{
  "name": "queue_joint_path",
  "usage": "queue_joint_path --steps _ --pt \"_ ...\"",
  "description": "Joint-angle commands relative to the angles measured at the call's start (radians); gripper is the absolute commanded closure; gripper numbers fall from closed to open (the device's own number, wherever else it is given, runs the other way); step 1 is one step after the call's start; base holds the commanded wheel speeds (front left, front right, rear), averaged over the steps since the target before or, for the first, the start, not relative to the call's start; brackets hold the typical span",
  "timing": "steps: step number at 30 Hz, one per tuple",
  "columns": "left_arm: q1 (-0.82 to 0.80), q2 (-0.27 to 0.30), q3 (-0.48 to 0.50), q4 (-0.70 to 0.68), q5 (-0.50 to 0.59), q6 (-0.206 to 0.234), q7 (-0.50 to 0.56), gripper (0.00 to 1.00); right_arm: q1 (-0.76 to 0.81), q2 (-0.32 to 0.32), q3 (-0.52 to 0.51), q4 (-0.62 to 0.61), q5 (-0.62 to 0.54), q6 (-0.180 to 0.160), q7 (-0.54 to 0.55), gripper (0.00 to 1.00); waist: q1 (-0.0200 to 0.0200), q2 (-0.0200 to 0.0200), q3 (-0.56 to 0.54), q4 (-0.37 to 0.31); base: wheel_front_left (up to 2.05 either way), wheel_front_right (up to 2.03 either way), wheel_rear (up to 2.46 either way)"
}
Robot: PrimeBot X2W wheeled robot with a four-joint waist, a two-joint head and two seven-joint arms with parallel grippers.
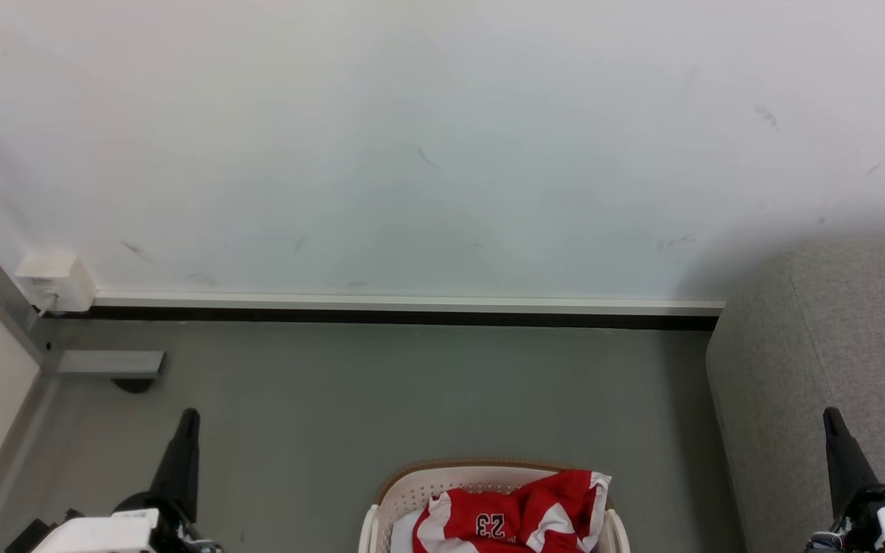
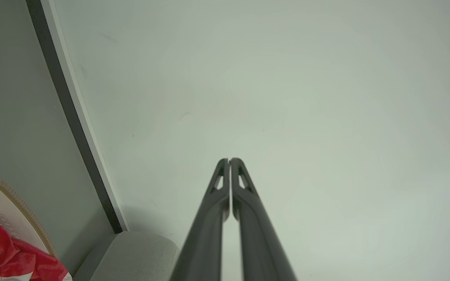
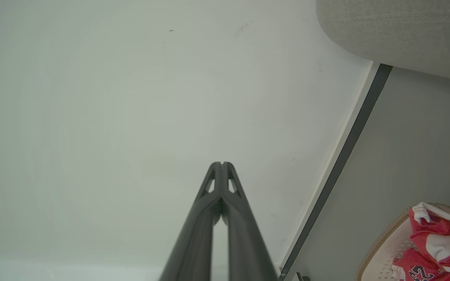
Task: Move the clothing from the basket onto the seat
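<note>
The red jersey (image 1: 515,516) with white panels and the number 23 lies crumpled in the cream basket (image 1: 404,485) at the bottom centre of the head view. The grey sofa (image 1: 826,361) rises at the right. My left gripper (image 1: 189,418) stands at the lower left, shut and empty, well left of the basket. My right gripper (image 1: 830,418) stands at the lower right in front of the sofa, shut and empty. In the left wrist view the shut gripper (image 2: 229,160) points at the wall, with jersey (image 2: 2,253) and basket (image 2: 18,210) at the lower left. The right wrist view shows the shut gripper (image 3: 222,164), the jersey (image 3: 436,242) and the sofa (image 3: 397,31).
A white wall (image 1: 442,138) with a dark-edged skirting (image 1: 412,311) stands behind the grey floor (image 1: 412,392). A metal frame foot (image 1: 108,362) and a white wall box (image 1: 54,278) are at the left. A pale cloth (image 1: 404,534) lies in the basket beside the jersey.
</note>
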Motion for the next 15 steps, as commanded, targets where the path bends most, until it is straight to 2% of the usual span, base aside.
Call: queue_joint_path --steps 1,15 --pt "-0.007 0.002 0.002 -0.003 -0.014 -0.002 0.003 1.00 -0.014 -0.002 -0.002 0.002 0.002 -0.002 0.002 1.00 0.0000 -0.0001 0.000 0.000 0.00 0.00 0.00" --pt "-0.007 0.002 0.002 -0.003 -0.014 -0.002 0.003 1.00 -0.014 -0.002 -0.002 0.002 0.002 -0.002 0.002 1.00 0.0000 -0.0001 0.000 0.000 0.00 0.00 0.00"
